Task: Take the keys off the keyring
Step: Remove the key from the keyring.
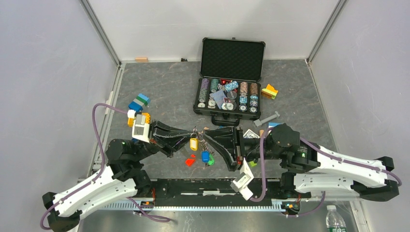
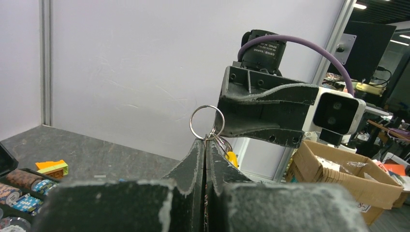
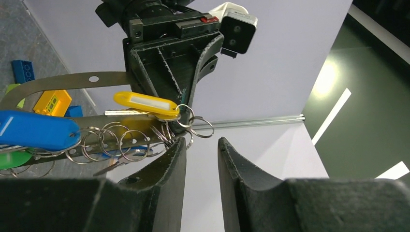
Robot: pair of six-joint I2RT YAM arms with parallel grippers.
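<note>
My left gripper (image 1: 190, 133) is shut on the thin silver keyring (image 2: 207, 122), held up above the table; the ring stands out above the closed fingertips (image 2: 206, 141). Keys hang from it on several small linked rings: a yellow tag (image 1: 194, 143), a blue one (image 1: 205, 156) and a green one (image 1: 211, 162). My right gripper (image 1: 207, 134) faces the left one and is open (image 3: 202, 141). Its left finger (image 3: 179, 150) is right beside the ring cluster (image 3: 193, 123). The yellow tag (image 3: 145, 104) and the blue tag (image 3: 36, 129) show to the left.
An open black poker chip case (image 1: 256, 108) stands behind the grippers. Coloured toy blocks (image 1: 139, 102) lie at the left, an orange block (image 1: 270, 91) and a grey tool (image 1: 267, 119) at the right. A bottle (image 1: 333, 217) stands at the bottom right.
</note>
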